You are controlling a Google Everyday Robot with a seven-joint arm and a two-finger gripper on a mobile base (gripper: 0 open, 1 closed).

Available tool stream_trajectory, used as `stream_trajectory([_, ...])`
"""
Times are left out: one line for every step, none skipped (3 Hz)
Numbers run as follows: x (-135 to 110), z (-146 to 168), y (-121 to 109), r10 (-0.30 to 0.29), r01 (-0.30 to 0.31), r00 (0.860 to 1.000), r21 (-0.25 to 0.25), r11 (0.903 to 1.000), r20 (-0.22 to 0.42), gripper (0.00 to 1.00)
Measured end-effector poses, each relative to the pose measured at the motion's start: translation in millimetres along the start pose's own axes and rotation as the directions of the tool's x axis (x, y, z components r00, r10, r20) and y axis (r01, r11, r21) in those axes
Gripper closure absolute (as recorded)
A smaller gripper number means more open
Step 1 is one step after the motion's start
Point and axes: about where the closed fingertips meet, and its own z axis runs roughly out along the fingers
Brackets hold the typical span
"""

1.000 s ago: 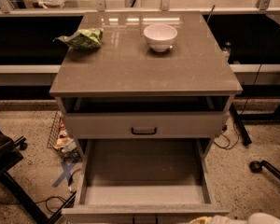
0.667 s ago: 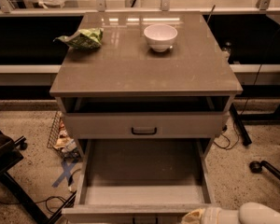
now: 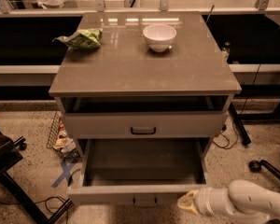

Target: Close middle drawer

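The middle drawer [image 3: 107,193] is pulled far out of the grey cabinet, and its bare grey floor [image 3: 144,160] shows. Its small handle [image 3: 144,200] sits at the centre of the front, at the bottom of the view. My gripper [image 3: 183,203] is the yellowish tip of the white arm [image 3: 242,202], which comes in from the lower right. It is at the right part of the drawer's front, just right of the handle. Above the drawer, the upper drawer front [image 3: 98,125] with a black handle [image 3: 143,130] stands slightly out of the cabinet.
On the cabinet top [image 3: 144,64] stand a white bowl [image 3: 159,36] and a green bag [image 3: 81,38]. A wire basket with clutter [image 3: 60,136] is on the floor at the left, beside a dark chair base [image 3: 4,162]. Cables and a caster [image 3: 256,164] lie at the right.
The white arm has come in from the lower right corner and moved left, bringing the gripper to the middle drawer's front. The drawer has moved partway back into the cabinet.
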Motion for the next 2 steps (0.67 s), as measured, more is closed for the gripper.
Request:
stream_trajectory([-0.4,2.1,-2.0,-0.001,0.001,1.000,-0.002,1.0000,0.001,1.00])
stream_trajectory([-4.4,16.6,-33.4,-0.002,0.002,1.000,-0.010,0.9999,0.007,1.00])
